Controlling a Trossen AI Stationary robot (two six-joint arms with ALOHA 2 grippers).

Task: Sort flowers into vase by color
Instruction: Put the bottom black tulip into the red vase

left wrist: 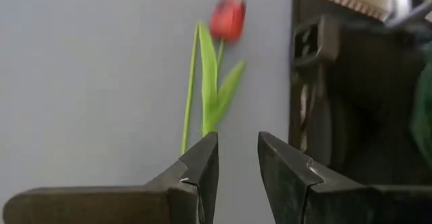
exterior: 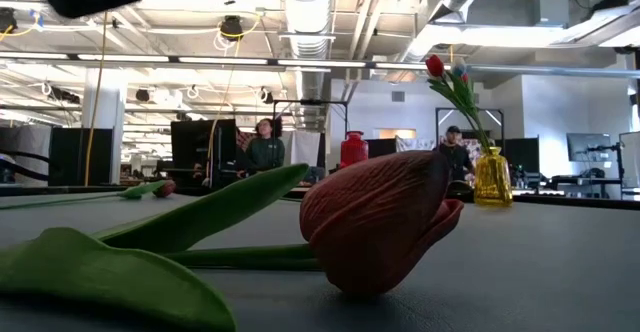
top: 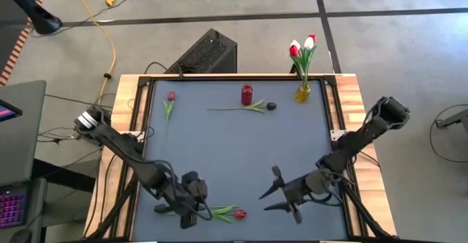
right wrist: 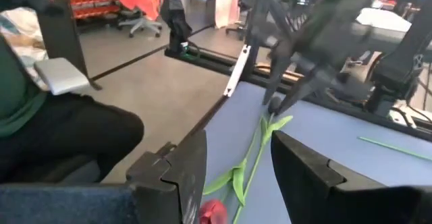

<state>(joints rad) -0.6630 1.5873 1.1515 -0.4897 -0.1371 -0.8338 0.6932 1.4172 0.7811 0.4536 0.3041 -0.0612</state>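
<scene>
A red tulip (top: pixel 232 214) lies flat by the table's near edge, head toward the right; it fills the low view (exterior: pixel 380 222). My left gripper (top: pixel 191 210) is open, well above its stem end (left wrist: pixel 184 140); the stem runs beside one finger, not between the two. My right gripper (top: pixel 269 193) is open above the table, right of the tulip and pointing at it (right wrist: pixel 236 177). A second red tulip (top: pixel 170 104) and a dark-headed one (top: pixel 270 106) lie flat near the far edge. Red and white tulips (top: pixel 301 47) stand in a yellow vase (top: pixel 302 93).
A small red vase (top: pixel 246 94) stands near the far edge, left of the dark tulip's head. The yellow vase is in the far right corner. The black frame (top: pixel 349 104) rims the grey mat. People (exterior: pixel 265 147) are in the room behind the table.
</scene>
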